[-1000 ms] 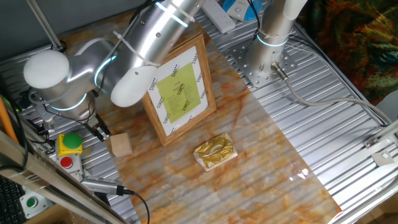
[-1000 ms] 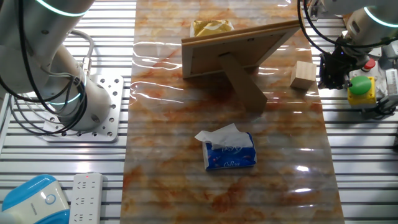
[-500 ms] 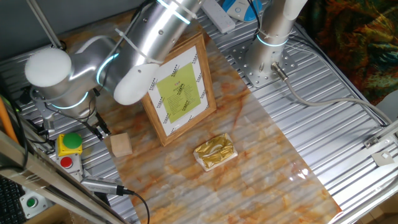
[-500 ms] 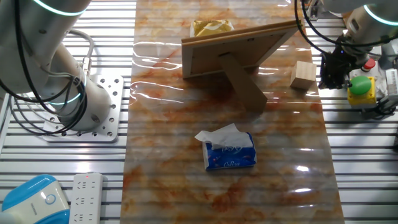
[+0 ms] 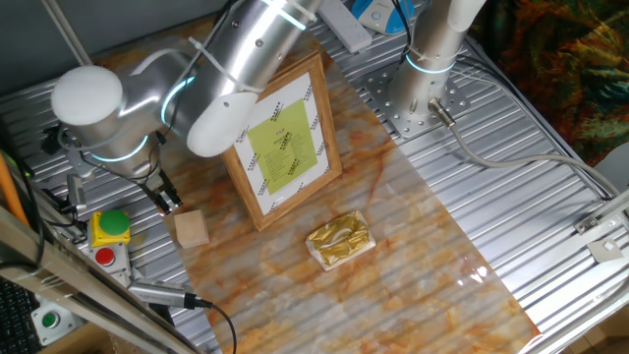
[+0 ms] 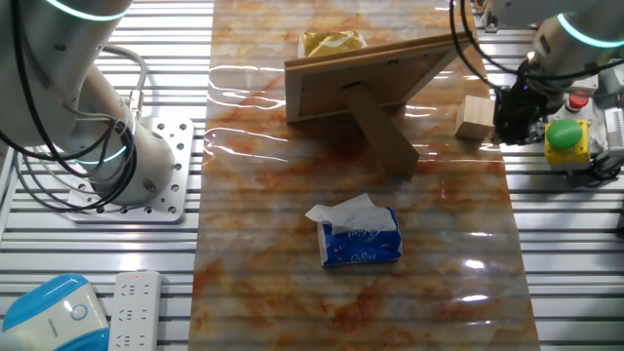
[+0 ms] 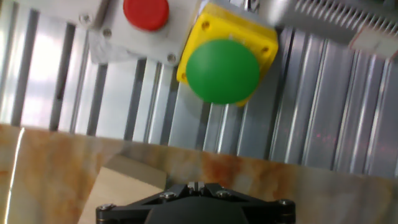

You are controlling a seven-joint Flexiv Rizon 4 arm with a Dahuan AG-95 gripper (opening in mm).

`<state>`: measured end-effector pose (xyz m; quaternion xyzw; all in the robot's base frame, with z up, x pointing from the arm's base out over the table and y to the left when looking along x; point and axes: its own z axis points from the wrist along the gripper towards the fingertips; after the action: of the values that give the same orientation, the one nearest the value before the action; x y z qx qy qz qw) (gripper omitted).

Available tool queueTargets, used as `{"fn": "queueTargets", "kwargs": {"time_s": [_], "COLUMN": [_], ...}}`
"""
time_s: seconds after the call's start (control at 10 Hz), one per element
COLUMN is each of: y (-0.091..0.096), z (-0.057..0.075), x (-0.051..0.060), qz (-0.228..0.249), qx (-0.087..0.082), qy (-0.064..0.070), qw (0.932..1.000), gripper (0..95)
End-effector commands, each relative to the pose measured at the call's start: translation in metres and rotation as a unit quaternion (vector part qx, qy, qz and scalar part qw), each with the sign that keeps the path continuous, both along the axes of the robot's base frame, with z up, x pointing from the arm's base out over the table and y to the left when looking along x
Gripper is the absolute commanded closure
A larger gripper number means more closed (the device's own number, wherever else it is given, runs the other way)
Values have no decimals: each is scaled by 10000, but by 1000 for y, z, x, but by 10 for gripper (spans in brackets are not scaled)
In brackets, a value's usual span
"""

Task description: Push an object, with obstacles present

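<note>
Hidden: fingertips cut off at the hand view's lower edge; jaw opening cannot be told
Gripper (image 6: 507, 119): low, just beside the wooden block (image 5: 192, 228), contact unclear
Block position: on the marbled mat's (image 5: 413, 275) edge, near the green button (image 7: 222, 70)
Obstacles: picture frame (image 5: 283, 143) upright; gold foil packet (image 5: 340, 240) apart from the block

The pincer (image 6: 507, 117) hangs just beside the wooden block (image 6: 475, 118).

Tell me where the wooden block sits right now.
In one fixed view the wooden block lies on the marbled mat near its edge, between the picture frame and the green button box, with the gripper just above it.
</note>
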<state>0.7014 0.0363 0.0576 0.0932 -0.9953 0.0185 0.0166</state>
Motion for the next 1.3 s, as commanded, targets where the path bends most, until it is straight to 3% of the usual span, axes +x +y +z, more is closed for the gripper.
{"fn": "queueTargets", "kwargs": {"time_s": [0.1,0.5,0.7,1.0,1.3], "y": [0,6,21,35,54], "z": [-1,-5,-12,-12,-13], "x": [-1,1,7,10,13], "qz": [-192,-413,-512,-593,-705], "qx": [71,345,314,341,258], "qy": [52,140,142,159,162], "qw": [9998,9985,9981,9975,9970], "gripper": [950,950,950,950,950]}}
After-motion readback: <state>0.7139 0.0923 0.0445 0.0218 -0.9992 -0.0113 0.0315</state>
